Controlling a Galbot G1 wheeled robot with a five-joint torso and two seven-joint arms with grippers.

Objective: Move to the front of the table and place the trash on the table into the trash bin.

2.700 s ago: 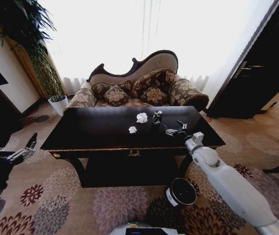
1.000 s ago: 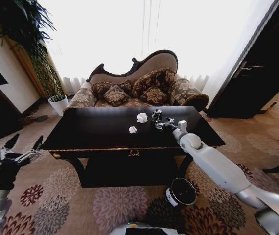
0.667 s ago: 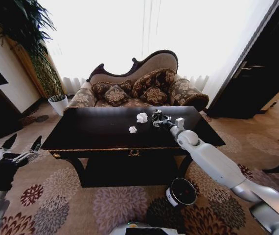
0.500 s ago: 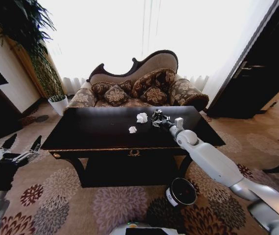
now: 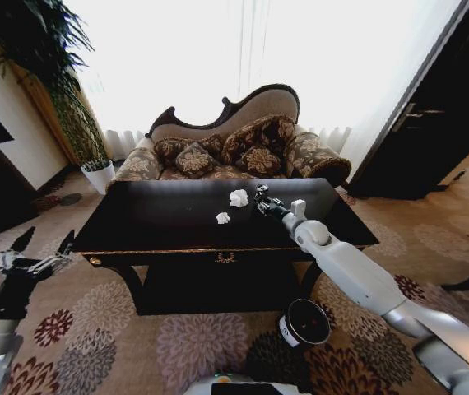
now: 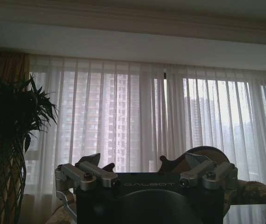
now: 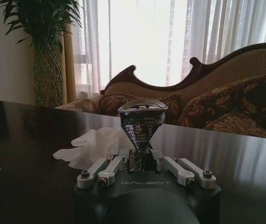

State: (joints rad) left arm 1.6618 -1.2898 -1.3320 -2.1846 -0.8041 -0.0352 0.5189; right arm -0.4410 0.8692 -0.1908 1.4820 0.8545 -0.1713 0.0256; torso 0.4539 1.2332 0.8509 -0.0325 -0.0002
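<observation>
Gripping one crushed can, right gripper jaws sit beside two paper wads.

A living room: patterned sofa, floral carpet, sheer curtains.

Right gripper grips can — upright

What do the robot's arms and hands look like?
The arms are smooth, rounded white tubes. The right hand and left hand each have a black body marked GALBOT, silver metal links with screws, and dark fingers.
</observation>
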